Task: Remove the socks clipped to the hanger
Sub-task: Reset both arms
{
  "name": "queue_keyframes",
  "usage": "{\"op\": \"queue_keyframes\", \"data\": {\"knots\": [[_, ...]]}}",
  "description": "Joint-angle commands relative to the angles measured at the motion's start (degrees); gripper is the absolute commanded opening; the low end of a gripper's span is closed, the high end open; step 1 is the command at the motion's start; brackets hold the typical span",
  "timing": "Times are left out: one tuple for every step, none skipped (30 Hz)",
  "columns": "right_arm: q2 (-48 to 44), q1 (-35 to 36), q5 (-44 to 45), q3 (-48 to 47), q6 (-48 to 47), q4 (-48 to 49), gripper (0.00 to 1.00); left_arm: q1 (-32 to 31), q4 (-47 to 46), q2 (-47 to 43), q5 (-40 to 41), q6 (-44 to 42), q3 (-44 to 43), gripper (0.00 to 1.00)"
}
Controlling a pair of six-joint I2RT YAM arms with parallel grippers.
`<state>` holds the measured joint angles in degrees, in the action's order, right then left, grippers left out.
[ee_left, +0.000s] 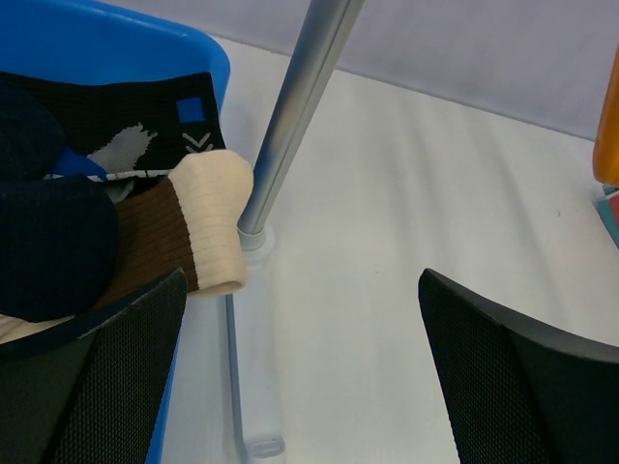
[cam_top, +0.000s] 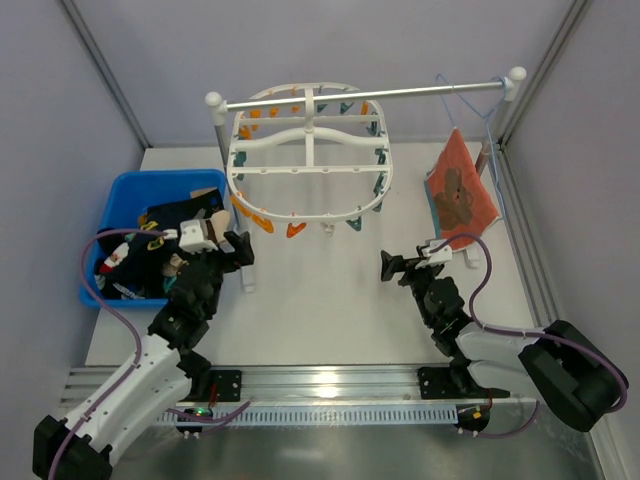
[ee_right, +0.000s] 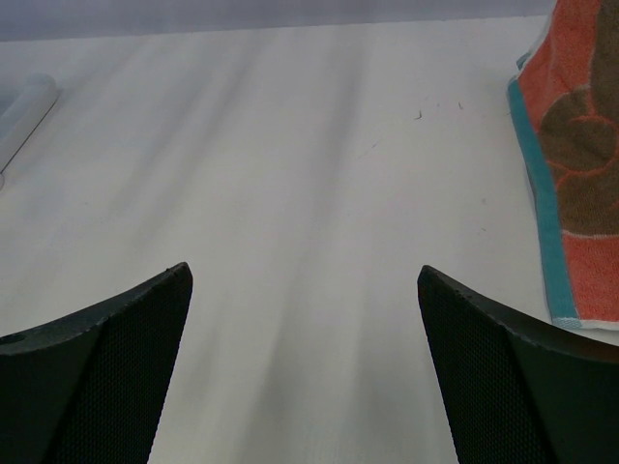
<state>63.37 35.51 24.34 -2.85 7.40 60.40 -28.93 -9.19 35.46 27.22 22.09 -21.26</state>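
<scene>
Where the task stands, judging by the clips: near its end, since no sock shows on any clip in the top view.
Hanger: the hanger (cam_top: 308, 150) hangs from the rail stand (cam_top: 360, 97) at the back of the table (cam_top: 330, 310); its orange and teal clips (cam_top: 294, 230) dangle bare along the near rim.
Socks: the socks (cam_top: 165, 240) lie heaped in the blue bin (cam_top: 120, 190) at the left; a brown sock with a cream cuff (ee_left: 198, 232) drapes over the bin's right edge, touching the stand's post (ee_left: 290, 116).
Left gripper: the left gripper (cam_top: 240, 252) hovers beside the bin and the post, jaws spread wide, nothing between them.
Right gripper: the right gripper (cam_top: 390, 266) hovers over bare table right of centre, jaws spread and empty; the orange-red cloth (ee_right: 580, 145) lies at its right edge of view.
Step in hand: checking the far clips — the crossbars hide some of them, so I would not call it done on the near row alone.
Doing it well: raise one wrist camera toward the back rim, steer clear of the post, and leave the cloth on the blue wire hanger (cam_top: 470, 105) alone.
Loose end: nudge the draped cuff fully into the bin so it cannot slide out.
</scene>
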Motion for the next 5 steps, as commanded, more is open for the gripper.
{"op": "queue_keyframes", "data": {"knots": [[-0.3, -0.1, 1.4, 1.3, -0.1, 5.0, 0.98, -0.2, -1.6, 0.3, 0.2, 0.3, -0.9, 1.00], [-0.3, -0.1, 1.4, 1.3, -0.2, 5.0, 0.98, -0.2, -1.5, 0.4, 0.3, 0.8, -1.0, 1.00], [-0.3, 0.0, 1.4, 1.3, -0.1, 5.0, 0.98, -0.2, -1.4, 0.6, 0.1, 0.9, -1.1, 1.00], [-0.2, -0.2, 1.4, 1.3, -0.1, 5.0, 0.98, -0.2, -1.4, 1.0, 0.2, 0.9, -1.3, 1.00], [-0.3, -0.2, 1.3, 1.2, -0.2, 4.9, 0.98, -0.2, -1.4, 1.3, 0.1, 1.1, -1.5, 1.00]]}}
